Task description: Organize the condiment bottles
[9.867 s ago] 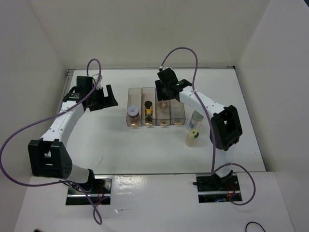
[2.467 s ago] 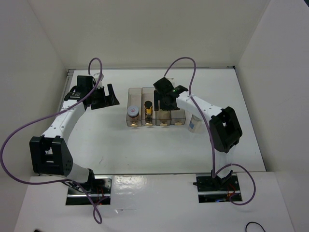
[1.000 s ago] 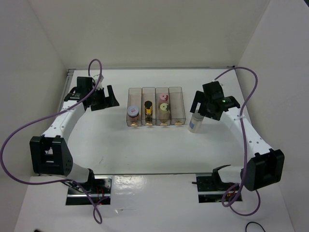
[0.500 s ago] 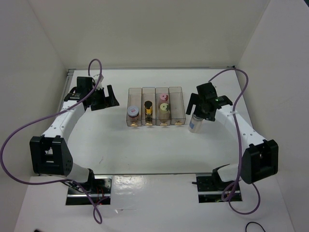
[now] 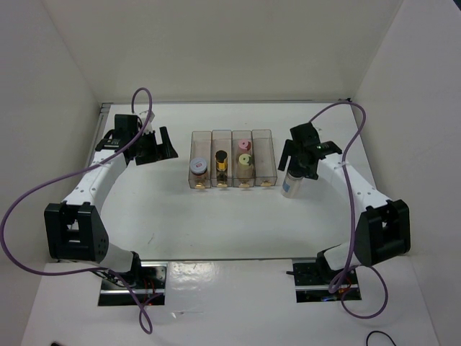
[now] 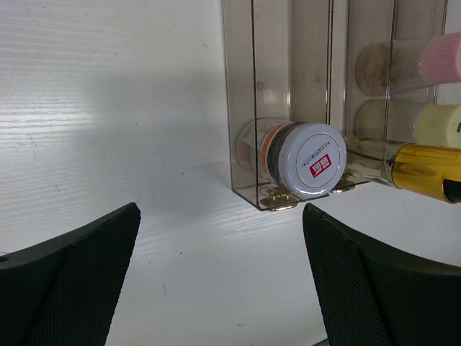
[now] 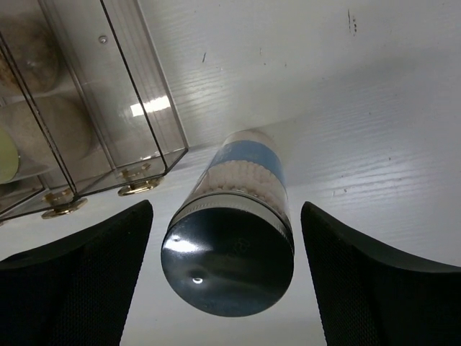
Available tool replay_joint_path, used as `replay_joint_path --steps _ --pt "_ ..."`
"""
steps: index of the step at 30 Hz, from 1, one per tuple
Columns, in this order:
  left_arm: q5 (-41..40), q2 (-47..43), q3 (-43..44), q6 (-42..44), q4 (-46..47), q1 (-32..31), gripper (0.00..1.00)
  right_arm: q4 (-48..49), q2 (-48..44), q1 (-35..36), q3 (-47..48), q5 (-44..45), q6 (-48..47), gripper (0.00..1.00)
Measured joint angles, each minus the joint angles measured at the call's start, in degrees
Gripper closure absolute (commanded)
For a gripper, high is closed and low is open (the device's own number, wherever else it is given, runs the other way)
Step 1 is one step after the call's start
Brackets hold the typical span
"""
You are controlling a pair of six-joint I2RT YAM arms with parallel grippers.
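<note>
A clear four-slot tray [image 5: 263, 155] holds the condiment bottles: a pink-white-lidded jar [image 5: 198, 167] in the left slot, a dark gold-capped jar [image 5: 221, 160] in the second. In the third slot are a pink-lidded jar [image 5: 244, 145] and a yellow-green-lidded jar [image 5: 245, 159]. A taller grey-lidded jar [image 5: 290, 184] stands upright on the table right of the tray. My right gripper [image 5: 297, 164] hangs over it, open, its fingers [image 7: 94, 259] on either side of the grey lid [image 7: 229, 263] with small gaps. My left gripper [image 5: 160, 146] is open and empty, left of the tray.
The tray's rightmost slot [image 7: 137, 94] is empty, next to the tall jar. The left wrist view looks across bare table at the pink-white lid [image 6: 311, 158] and gold cap [image 6: 425, 171]. White walls enclose the table on three sides.
My right arm has swung right and come over the tall grey-lidded jar, its fingers now on both sides of the lid and drawing inward. The left arm has not moved.
</note>
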Motion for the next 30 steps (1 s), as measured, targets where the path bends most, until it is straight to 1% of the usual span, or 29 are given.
replay_joint_path --steps 2,3,4,17,20,22,23,24,26,27,29,30 --pt "0.0 0.0 0.0 0.0 0.0 0.0 0.01 0.3 0.2 0.0 -0.3 0.1 0.0 0.17" --pt "0.0 0.0 0.0 0.0 0.0 0.0 0.01 0.3 0.2 0.0 -0.5 0.1 0.0 0.2" --pt "0.0 0.0 0.0 0.0 0.0 0.0 0.01 0.4 0.2 0.0 -0.7 0.1 0.0 0.21" --pt "0.0 0.0 0.0 0.0 0.0 0.0 0.01 0.5 0.3 0.4 -0.8 0.2 0.0 0.21" --pt "0.0 0.0 0.0 0.0 0.0 0.0 0.01 0.4 0.5 0.4 -0.8 0.3 -0.2 0.28" --pt "0.0 0.0 0.0 0.0 0.0 0.0 0.01 0.4 0.9 0.4 -0.8 0.5 -0.3 0.28" --pt "0.0 0.0 0.0 0.0 0.0 0.0 0.01 0.4 1.2 0.4 -0.8 0.7 -0.4 0.29" --pt "0.0 0.0 0.0 0.0 0.0 0.0 0.01 0.4 1.5 0.4 -0.8 0.8 -0.4 0.32" --pt "0.0 0.0 0.0 0.0 0.0 0.0 0.01 0.4 2.0 0.4 -0.8 1.3 -0.5 0.34" --pt "0.0 0.0 0.0 0.0 0.0 0.0 0.01 0.3 2.0 0.4 -0.8 1.4 -0.6 0.38" --pt "0.0 0.0 0.0 0.0 0.0 0.0 0.01 0.4 2.0 0.4 -0.8 1.6 -0.6 0.41" --pt "0.0 0.0 0.0 0.0 0.0 0.0 0.01 0.3 2.0 0.4 -0.8 1.7 -0.6 0.45"
